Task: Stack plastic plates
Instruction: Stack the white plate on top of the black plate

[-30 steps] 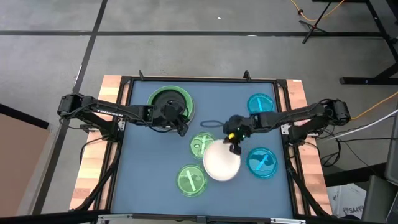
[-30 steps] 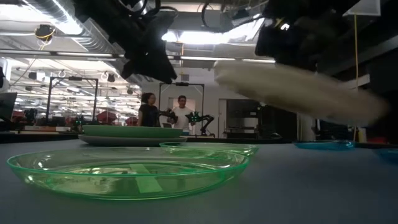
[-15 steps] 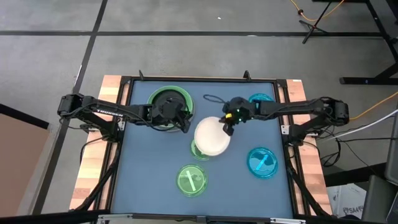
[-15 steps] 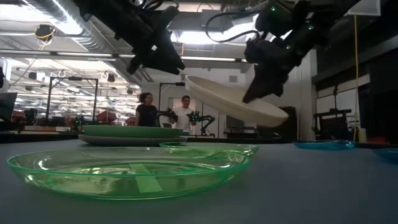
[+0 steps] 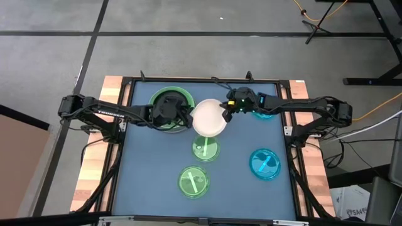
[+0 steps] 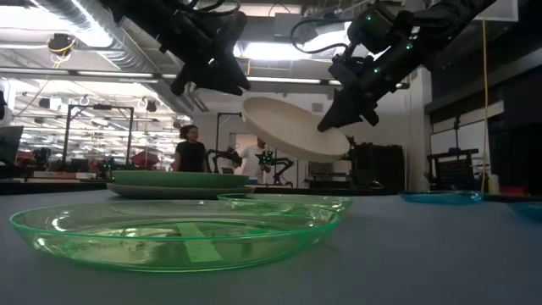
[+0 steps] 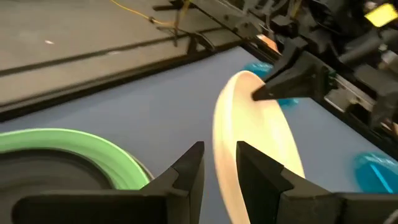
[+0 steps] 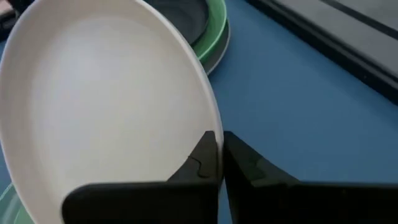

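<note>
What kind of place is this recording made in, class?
Probably a robotics lab or workshop: the blue table sits on a bare concrete floor, with ceiling strip lights, other equipment racks and people behind.

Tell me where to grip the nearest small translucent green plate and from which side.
Grip the small translucent green plate at its raised rim, pinching one finger inside and one outside. It lies flat on the blue table, so the thin upturned edge is the only hold. Come from above, probably at its right edge, where bare table leaves room.
</note>
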Motion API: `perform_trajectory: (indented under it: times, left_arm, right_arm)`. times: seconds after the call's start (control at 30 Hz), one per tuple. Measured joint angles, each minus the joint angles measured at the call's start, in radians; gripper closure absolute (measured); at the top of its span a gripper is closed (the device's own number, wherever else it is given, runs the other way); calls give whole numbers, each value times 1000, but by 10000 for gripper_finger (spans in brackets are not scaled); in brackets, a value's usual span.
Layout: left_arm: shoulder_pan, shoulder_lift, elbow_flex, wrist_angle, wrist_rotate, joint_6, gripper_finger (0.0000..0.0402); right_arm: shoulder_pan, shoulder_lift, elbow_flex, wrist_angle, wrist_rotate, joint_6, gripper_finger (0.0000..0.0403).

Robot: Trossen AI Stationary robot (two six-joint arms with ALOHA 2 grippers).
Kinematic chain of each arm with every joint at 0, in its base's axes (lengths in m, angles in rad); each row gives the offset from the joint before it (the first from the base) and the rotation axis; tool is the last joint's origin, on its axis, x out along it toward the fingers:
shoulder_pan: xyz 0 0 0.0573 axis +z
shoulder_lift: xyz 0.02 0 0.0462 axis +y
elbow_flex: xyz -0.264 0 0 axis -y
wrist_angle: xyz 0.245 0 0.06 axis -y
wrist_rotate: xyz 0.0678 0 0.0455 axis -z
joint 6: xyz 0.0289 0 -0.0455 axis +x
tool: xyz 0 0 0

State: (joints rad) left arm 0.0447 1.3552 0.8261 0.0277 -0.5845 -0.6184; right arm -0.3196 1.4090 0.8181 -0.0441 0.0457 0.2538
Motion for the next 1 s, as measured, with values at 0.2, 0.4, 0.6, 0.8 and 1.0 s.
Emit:
perform_trajectory:
  times: [0.2,0.4,0.6,0.8,1.0]
  left_arm:
    - [24,0,0,5,-25,0,316]
    - [37,0,0,26,-25,-1,316]
    - [36,0,0,34,-25,0,316]
    - [36,0,0,34,-25,0,316]
    - [36,0,0,33,-26,1,316]
  right_arm:
    - [-2,1,0,50,60,3,403]
    - [-2,1,0,67,113,3,403]
    - [-2,1,0,84,147,8,403]
    - [-1,1,0,123,145,30,403]
    - [-1,1,0,124,119,39,403]
